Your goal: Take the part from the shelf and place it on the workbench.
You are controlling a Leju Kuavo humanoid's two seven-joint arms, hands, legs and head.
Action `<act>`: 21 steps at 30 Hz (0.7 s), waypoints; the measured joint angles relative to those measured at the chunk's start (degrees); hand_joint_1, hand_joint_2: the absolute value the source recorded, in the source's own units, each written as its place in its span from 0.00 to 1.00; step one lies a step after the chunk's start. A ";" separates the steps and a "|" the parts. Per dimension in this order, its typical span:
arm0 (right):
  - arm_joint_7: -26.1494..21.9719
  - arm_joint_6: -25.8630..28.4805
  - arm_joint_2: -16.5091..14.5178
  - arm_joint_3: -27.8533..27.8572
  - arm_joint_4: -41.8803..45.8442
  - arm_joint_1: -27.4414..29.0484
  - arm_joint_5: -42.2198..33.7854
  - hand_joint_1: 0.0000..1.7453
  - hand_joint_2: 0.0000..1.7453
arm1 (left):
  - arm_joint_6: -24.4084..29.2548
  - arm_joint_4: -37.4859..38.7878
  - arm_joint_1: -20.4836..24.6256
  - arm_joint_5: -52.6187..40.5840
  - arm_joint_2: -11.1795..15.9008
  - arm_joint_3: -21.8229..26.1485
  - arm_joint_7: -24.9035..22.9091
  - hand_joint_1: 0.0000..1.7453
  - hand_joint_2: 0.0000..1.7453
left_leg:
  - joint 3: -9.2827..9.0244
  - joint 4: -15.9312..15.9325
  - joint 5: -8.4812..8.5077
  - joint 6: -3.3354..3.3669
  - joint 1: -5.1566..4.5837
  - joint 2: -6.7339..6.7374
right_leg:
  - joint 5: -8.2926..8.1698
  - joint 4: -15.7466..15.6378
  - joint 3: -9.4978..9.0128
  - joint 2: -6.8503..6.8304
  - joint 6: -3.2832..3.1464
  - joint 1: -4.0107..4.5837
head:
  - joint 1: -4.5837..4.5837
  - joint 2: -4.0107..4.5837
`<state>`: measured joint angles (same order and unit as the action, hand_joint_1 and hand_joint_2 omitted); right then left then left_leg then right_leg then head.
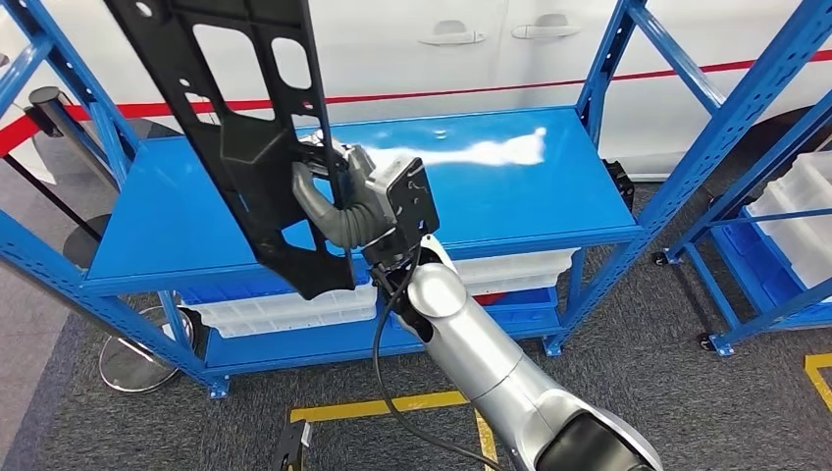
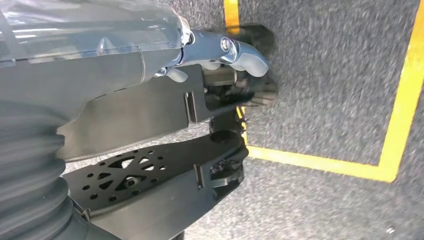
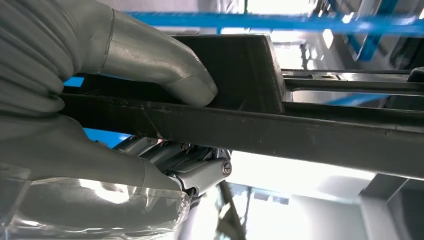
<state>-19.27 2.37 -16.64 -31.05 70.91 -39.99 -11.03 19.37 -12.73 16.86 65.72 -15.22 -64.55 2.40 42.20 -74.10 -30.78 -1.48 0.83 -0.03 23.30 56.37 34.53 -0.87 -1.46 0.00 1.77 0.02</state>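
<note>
Black plastic part point(image 1: 245, 128), a long flat panel with cut-out openings, is already off the blue metal shelf point(image 1: 510, 186) and up in the air: you can see it tilted in front of the upper deck, its lower end hanging just past the front edge. Your right hand point(image 1: 338, 191) holds it about midway along, the thick grey thumb point(image 3: 165, 65) pressed on one face and the darker fingers point(image 3: 200, 172) wrapped under the other, so the edge of the panel is clamped between them. In the right wrist view that grip looks firm and close.

Your left hand point(image 2: 220, 52) hangs low over the grey carpet point(image 2: 340, 75) with its yellow floor tape point(image 2: 320, 162); it carries nothing, and I cannot tell how far its fingers are spread.

By my reading, the pick is done and the lift is done. What is left is the carry and the set-down. No workbench is recognisable from here, so you will probably have to turn away from the shelf before you can place the part.
</note>
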 joint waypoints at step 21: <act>-0.17 0.73 2.43 1.03 -0.04 0.57 0.01 1.00 1.00 | 2.38 0.04 -0.37 0.66 -0.13 -0.99 -0.45 0.00 1.00 | -4.92 15.18 8.19 2.61 0.20 -0.07 | 5.67 9.99 1.36 0.73 3.44 -0.81 | -0.10 0.00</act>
<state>-19.44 3.10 -14.22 -30.02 70.88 -39.42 -11.02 21.74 -12.69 16.49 66.39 -15.34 -65.54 1.95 37.27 -58.92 -22.59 1.13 1.03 -0.10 28.97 66.36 35.89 -0.14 1.98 -0.82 1.67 0.02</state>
